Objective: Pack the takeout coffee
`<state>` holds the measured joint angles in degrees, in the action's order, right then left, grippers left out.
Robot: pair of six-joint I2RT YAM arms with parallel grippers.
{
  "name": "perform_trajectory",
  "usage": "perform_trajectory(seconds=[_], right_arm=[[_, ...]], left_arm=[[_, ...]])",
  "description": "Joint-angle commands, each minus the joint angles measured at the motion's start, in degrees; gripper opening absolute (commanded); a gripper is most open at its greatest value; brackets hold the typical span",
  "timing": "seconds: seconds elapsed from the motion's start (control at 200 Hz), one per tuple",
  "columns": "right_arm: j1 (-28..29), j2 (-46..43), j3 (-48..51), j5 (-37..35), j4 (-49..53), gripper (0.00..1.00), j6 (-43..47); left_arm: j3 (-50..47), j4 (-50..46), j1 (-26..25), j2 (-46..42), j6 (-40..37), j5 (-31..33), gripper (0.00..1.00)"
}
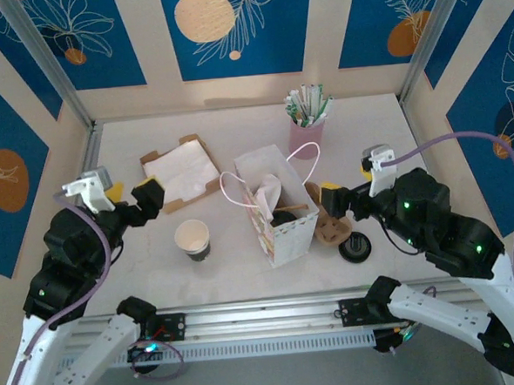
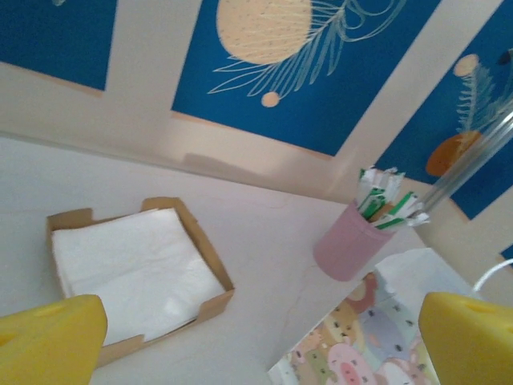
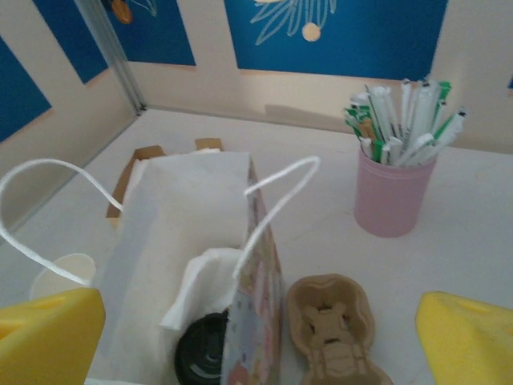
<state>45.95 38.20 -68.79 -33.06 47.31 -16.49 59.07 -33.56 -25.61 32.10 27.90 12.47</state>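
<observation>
Evidently, from above, the takeout coffee (image 1: 284,216) sits inside the paper bag (image 1: 286,240), so my left claw (image 1: 131,196) and right claw (image 1: 338,201) flank it, wide and empty. Left wrist: the napkin tray (image 2: 176,325) lies ahead, nothing held. Right wrist: the coffee's black lid (image 3: 204,357) shows in the bag's mouth.

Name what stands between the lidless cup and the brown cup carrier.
The paper bag, in the top view: lidless cup on its left, cup carrier on its right. The right wrist view agrees.
</observation>
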Motion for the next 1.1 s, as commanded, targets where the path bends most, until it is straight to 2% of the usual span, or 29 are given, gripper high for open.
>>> perform_trajectory(seconds=[0.0, 0.12, 0.22, 0.4, 0.535, 0.65, 0.79, 0.93, 1.095], right_arm=[[-1.05, -2.31, 3.45, -3.77, -2.60, 0.99, 0.34], [-3.97, -2.47, 6.72, -4.02, -4.15, 0.99, 0.14], [-9.30, -2.37, 9.64, -1.80, -6.76, 0.99, -0.67], [-28.16, -1.66, 13.94, 13.20, -12.08, 0.99, -3.61], [-42.74, -0.50, 17.05, 24.93, -16.91, 0.99, -6.04], [-51.19, -0.06, 22.77, 30.35, -24.78, 0.99, -7.84], [-54.90, 0.43, 32.42, 28.36, -38.43, 0.99, -8.91], [-54.96, 2.30, 40.41, 23.04, -50.12, 0.99, -8.32], [-54.98, 7.82, 47.36, 18.84, -61.08, 0.99, -7.79]], left_arm=[[-2.74, -2.19, 0.47, -0.28, -1.17, 3.68, 1.00], [-5.49, -0.77, 0.47, 1.05, -2.32, 4.73, 1.00], [-7.90, 2.16, 0.47, 3.19, -3.85, 6.58, 1.00], [-10.40, 8.06, 1.74, 10.86, -6.71, 10.19, 1.00], [-12.01, 12.20, 6.33, 15.70, -8.01, 8.37, 1.00], [-16.31, 17.60, 10.49, 16.86, -9.61, 8.22, 1.00], [-23.78, 26.66, 14.64, 17.06, -12.94, 7.96, 1.00], [-29.67, 34.83, 18.61, 19.38, -16.68, 4.30, 1.00], [-33.02, 40.59, 20.97, 24.17, -18.91, 5.17, 1.00]])
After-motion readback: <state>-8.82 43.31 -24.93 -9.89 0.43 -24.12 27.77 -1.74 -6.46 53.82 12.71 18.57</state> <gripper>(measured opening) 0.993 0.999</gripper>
